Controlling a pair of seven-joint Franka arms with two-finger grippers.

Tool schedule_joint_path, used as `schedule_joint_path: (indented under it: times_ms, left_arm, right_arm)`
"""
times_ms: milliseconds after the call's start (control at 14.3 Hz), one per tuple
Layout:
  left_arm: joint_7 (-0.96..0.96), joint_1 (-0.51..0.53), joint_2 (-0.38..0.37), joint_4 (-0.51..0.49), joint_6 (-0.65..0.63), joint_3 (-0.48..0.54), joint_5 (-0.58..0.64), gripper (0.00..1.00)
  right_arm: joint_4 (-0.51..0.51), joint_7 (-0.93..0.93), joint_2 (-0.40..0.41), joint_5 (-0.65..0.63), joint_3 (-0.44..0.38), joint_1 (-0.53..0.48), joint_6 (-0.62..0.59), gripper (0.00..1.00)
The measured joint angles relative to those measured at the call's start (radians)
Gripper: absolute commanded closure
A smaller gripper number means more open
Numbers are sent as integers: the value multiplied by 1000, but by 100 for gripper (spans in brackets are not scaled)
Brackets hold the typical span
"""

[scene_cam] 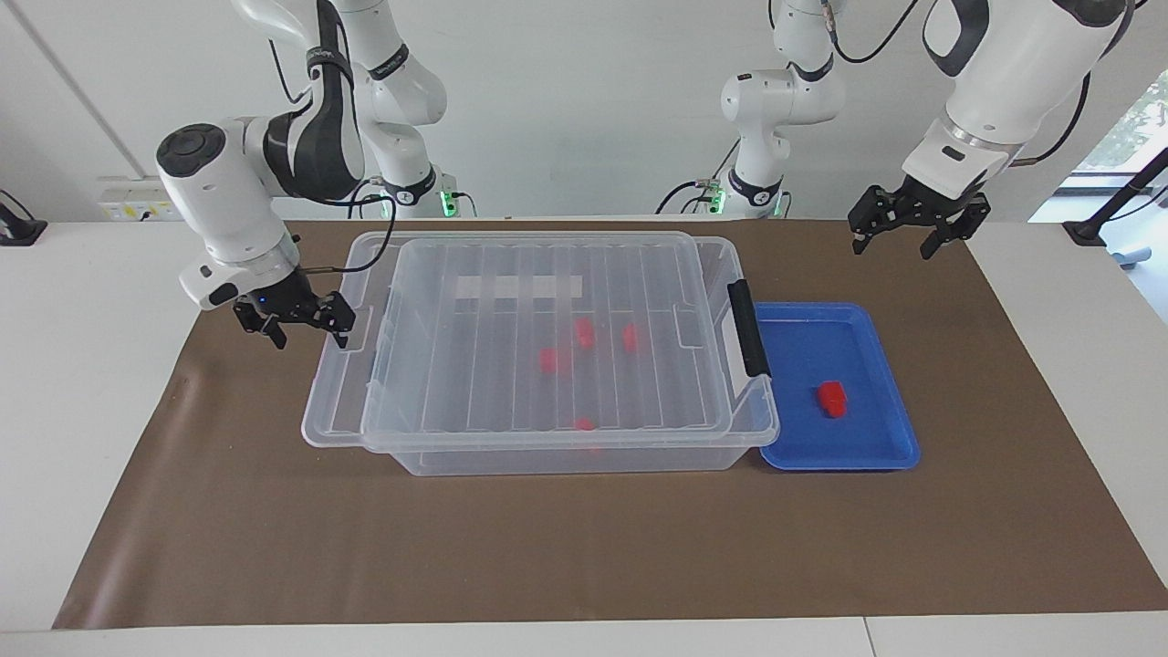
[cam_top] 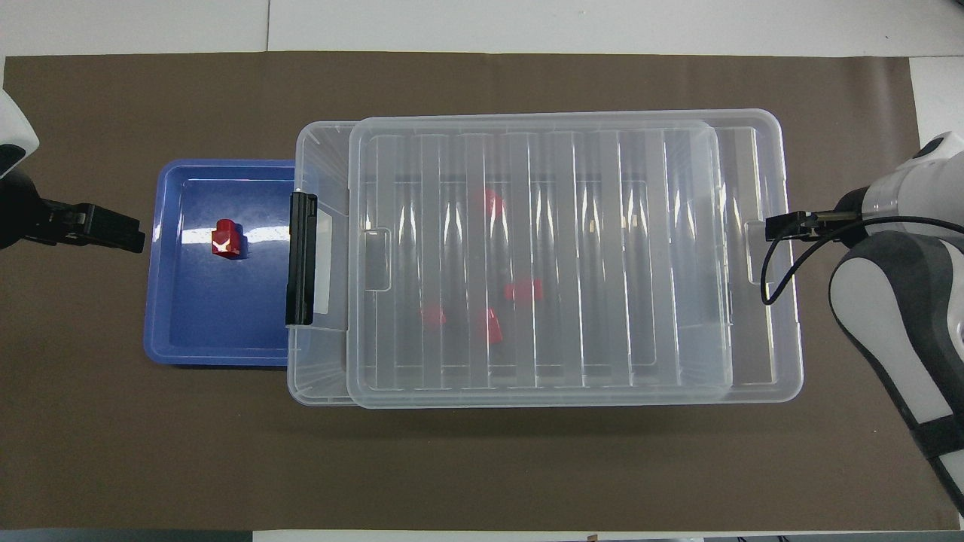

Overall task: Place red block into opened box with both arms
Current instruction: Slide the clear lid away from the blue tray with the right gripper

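Right gripper (scene_cam: pixel 297 324) spread at lid (scene_cam: pixel 511 338) edge, lid overhanging box (scene_cam: pixel 566 456) to uncover it. Left gripper (scene_cam: pixel 915 226) spread, empty, waiting above mat near tray (scene_cam: pixel 858 456) holding red block (scene_cam: pixel 830 399).

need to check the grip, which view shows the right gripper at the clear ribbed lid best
The facing view: the right gripper shows whole at the clear ribbed lid's end. In the overhead view the right gripper shows only from above, at the lid's edge.
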Motion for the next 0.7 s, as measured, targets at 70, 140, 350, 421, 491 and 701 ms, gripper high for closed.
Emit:
schedule_joint_path:
  times_ms: [70, 140, 350, 421, 491, 701]
  left_arm:
    - [0, 0, 0, 0, 0, 0, 0, 0]
    - [0, 0, 0, 0, 0, 0, 0, 0]
    - [0, 0, 0, 0, 0, 0, 0, 0]
    - [0, 0, 0, 0, 0, 0, 0, 0]
    - [0, 0, 0, 0, 0, 0, 0, 0]
    - [0, 0, 0, -1, -4, 0, 0, 0]
  right_arm:
    - [0, -22, 0, 0, 0, -14, 0, 0]
    - [0, -45, 0, 0, -1, -29, 0, 0]
    - [0, -117, 0, 0, -1, -80, 0, 0]
    - [1, -133, 0, -1, -1, -93, 0, 0]
    - [0, -145, 0, -1, -1, -104, 0, 0]
    - [4, -188, 0, -1, -1, -139, 0, 0]
